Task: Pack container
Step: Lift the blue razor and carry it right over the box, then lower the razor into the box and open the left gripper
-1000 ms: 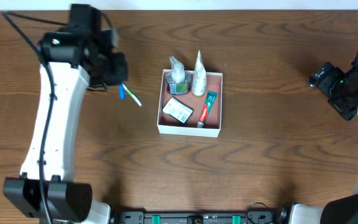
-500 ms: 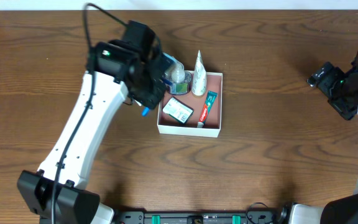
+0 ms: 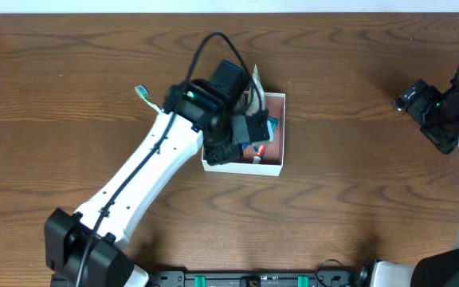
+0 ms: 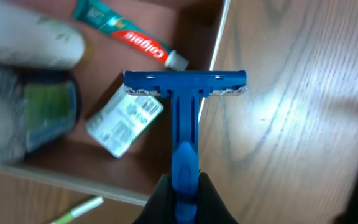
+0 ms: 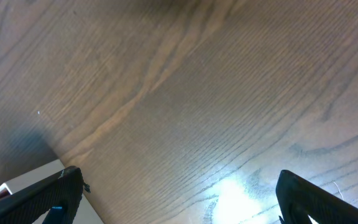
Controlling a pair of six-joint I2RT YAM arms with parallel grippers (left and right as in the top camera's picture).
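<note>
The container (image 3: 245,167) is a shallow white box with a reddish-brown inside, at the middle of the table. My left gripper (image 4: 184,200) is shut on the handle of a blue razor (image 4: 184,81) and holds it over the container. In the overhead view the left gripper (image 3: 253,131) covers much of the box. Inside lie a Colgate toothpaste tube (image 4: 129,35), a white packet (image 4: 124,121), a dark jar (image 4: 42,112) and a blurred white tube (image 4: 23,31). My right gripper (image 3: 417,99) is open and empty at the far right (image 5: 185,205).
A green and white toothbrush (image 3: 147,96) lies on the wood left of the box; its end shows in the left wrist view (image 4: 76,211). A white surface (image 5: 17,180) shows at the lower left of the right wrist view.
My left arm has swung from the table's left side to over the container, carrying the blue razor. The toothbrush lies where it did before. The right arm has not moved.
</note>
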